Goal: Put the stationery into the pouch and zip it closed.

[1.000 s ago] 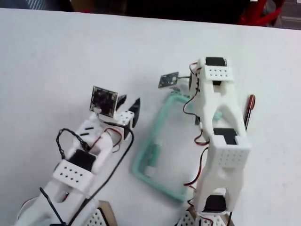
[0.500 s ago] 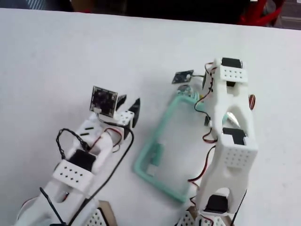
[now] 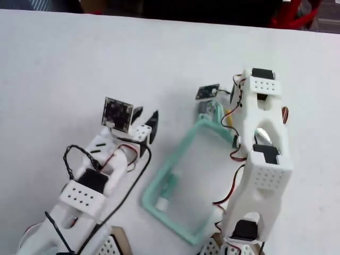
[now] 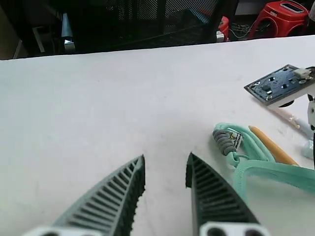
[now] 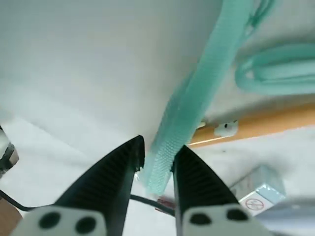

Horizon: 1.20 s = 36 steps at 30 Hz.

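1 pouch [image 3: 169,162], rim pinched by right gripper [image 5: 156,147], left gripper [image 4: 165,164] narrowly parted, 1 pencil [image 4: 273,147]

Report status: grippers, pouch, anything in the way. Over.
Left gripper open, apart from pouch. Right gripper shut on pouch rim. Pencil lies beside that rim.
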{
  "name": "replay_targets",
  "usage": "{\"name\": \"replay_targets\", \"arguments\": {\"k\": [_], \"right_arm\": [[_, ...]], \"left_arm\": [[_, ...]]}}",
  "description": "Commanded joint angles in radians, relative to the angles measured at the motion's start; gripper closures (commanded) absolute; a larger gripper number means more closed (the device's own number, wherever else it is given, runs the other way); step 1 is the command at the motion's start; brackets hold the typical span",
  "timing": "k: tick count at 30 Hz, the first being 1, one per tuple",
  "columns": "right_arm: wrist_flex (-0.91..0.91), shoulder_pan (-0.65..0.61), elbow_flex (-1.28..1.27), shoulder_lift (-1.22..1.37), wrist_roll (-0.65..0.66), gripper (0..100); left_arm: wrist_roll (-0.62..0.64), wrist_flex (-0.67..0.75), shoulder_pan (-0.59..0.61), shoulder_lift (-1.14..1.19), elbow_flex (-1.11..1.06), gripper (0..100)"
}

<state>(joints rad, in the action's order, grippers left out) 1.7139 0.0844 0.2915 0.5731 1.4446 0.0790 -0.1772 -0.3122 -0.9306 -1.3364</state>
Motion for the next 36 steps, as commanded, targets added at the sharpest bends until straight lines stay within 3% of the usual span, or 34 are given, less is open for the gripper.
{"name": "replay_targets", "arguments": {"k": [1,7,13,20,24,32,36], "right_arm": [[0.008,-0.013,0.028,-0.096,0.012,98.0],[0.008,-0.051,0.012,-0.348,-0.089,98.0],[0.005,-0.159,0.017,-0.550,-0.287,98.0],[-0.059,-0.275,0.021,-0.759,-0.450,98.0],[-0.111,-0.312,0.021,-0.903,-0.474,98.0],[-0.108,-0.364,0.014,-1.061,-0.471,98.1],[-0.108,-0.367,0.014,-1.090,-0.468,98.1]], "left_arm": [[-0.009,0.026,-0.007,-0.016,0.011,85],[-0.009,0.026,-0.007,-0.022,0.012,85],[-0.009,0.005,-0.007,-0.024,0.041,84],[-0.009,-0.265,-0.038,-0.024,0.206,79],[-0.011,-0.393,-0.059,-0.024,0.279,79],[-0.012,-0.480,-0.007,-0.105,0.333,76],[-0.130,-0.549,-0.004,-0.302,0.310,75]]}}
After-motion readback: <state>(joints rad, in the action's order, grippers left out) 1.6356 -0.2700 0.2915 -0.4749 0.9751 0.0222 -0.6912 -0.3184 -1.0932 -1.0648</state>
